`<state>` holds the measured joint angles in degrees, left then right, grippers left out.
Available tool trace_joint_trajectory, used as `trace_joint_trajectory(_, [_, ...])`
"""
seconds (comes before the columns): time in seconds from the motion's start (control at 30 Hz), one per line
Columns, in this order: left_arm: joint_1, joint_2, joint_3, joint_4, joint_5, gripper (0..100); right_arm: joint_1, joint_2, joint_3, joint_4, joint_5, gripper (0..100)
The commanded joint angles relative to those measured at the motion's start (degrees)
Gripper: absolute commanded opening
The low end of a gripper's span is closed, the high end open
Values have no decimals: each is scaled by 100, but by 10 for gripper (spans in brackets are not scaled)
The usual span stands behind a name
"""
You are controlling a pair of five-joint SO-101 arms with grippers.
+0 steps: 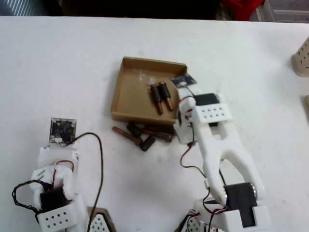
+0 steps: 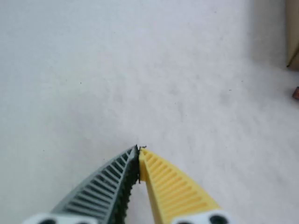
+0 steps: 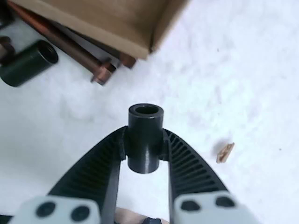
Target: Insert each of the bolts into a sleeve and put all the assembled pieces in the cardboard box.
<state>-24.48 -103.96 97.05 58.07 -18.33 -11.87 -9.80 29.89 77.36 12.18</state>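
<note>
Bright, even light; soft faint shadows on the table (image 1: 72,63)

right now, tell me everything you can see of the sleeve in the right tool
The sleeve is a short, matte black cylinder with an open round bore at its free end. The right tool is shut on its sides. It is over the white table, near the cardboard box corner.

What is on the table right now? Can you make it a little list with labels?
Box: cardboard box holds two assembled pieces.
Loose parts: bolts and sleeves lie on the table beside the box.
Right gripper: shut on a black sleeve.
Left gripper: shut, empty, over bare table.
</note>
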Motion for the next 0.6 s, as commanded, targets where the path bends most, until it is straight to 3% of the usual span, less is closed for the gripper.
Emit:
trace_joint_trajectory(0.0, [215, -66, -79, 18, -466, 23, 541, -611, 369, 13, 589, 17])
trace_joint_trajectory(0.4, [497, -4, -316, 114, -378, 24, 1886, -2484, 2409, -1130, 818, 17])
trace_joint_trajectory(0.57, [558, 901, -826, 79, -281, 23, 2211, -2633, 2514, -1138, 818, 17])
